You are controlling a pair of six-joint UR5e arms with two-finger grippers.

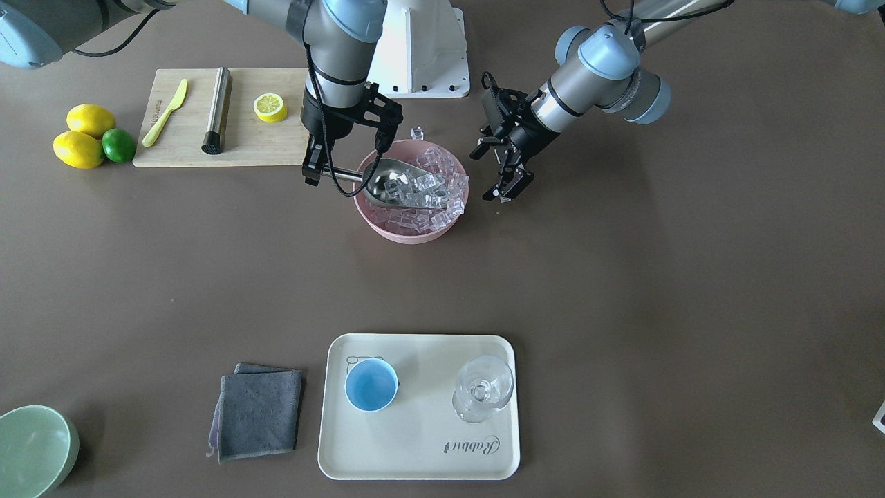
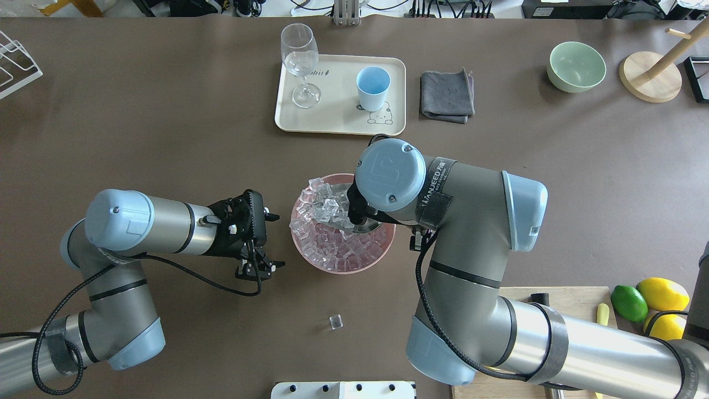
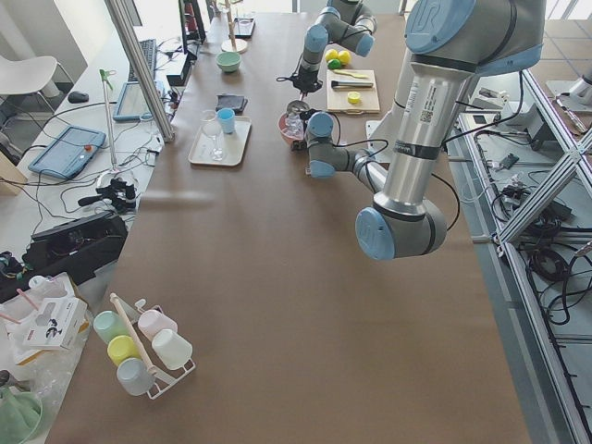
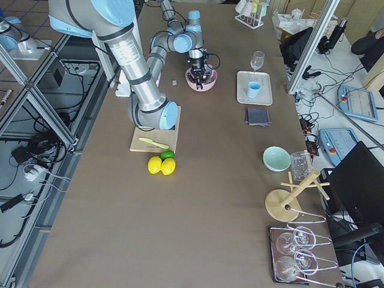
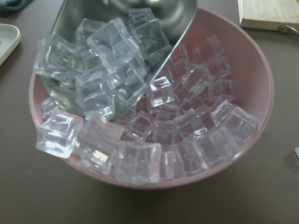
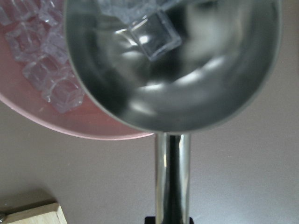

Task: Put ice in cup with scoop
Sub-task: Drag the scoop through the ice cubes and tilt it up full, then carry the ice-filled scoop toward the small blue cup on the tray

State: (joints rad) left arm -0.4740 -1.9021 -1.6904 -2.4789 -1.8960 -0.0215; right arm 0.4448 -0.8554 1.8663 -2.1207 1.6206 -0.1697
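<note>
The scoop (image 1: 393, 181) lies tilted in a pink bowl (image 1: 408, 236) heaped with ice (image 1: 435, 200), and several cubes sit in its trough (image 5: 103, 60). My right gripper (image 1: 319, 173) is shut on the scoop's thin handle (image 6: 172, 177) at the bowl's side. My left gripper (image 1: 492, 173) is open and empty, just beside the bowl's other side (image 2: 259, 269). The cup (image 1: 371, 384) stands empty on a cream tray (image 1: 415, 449), well away from the bowl; it also shows in the overhead view (image 2: 372, 87).
A clear stemmed glass (image 1: 482, 389) shares the tray. A grey cloth (image 1: 259, 411) and a pale green bowl (image 1: 31, 449) lie beside it. A cutting board (image 1: 187, 149) with a steel rod (image 1: 218, 109) is near the right arm. One loose cube (image 2: 335, 321) lies on the table.
</note>
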